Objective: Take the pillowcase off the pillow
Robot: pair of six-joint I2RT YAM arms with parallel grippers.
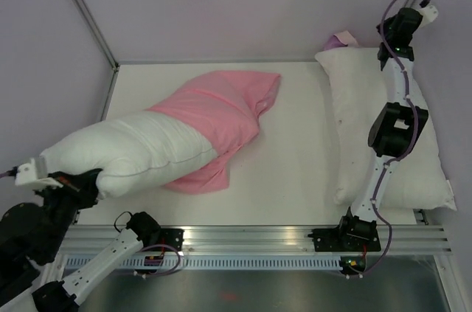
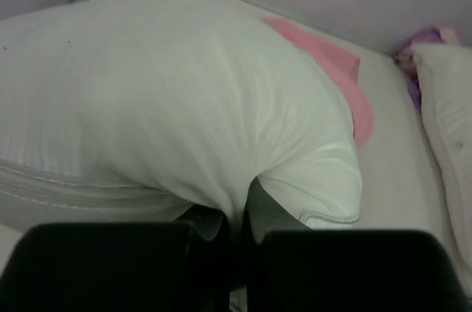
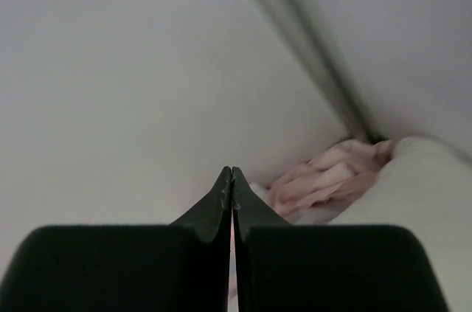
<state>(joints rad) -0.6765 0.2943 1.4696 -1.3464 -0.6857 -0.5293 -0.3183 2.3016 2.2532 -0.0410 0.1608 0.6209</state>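
My left gripper point(image 2: 234, 216), lower left in the top view, pinches a fold at the near end of the pillow point(image 1: 136, 151). The pillowcase point(image 1: 217, 109) lies mid-frame, sheathing only the pillow's far end. My right gripper point(image 3: 232, 173), upper right, is pressed together on nothing. Both pieces look light, soft and limp. I'd take the pillowcase by its loose far corner, as the cloth should slide off easily.

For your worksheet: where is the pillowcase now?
Top view: the pillowcase lies left of centre on the table, around the far end of the pillow.
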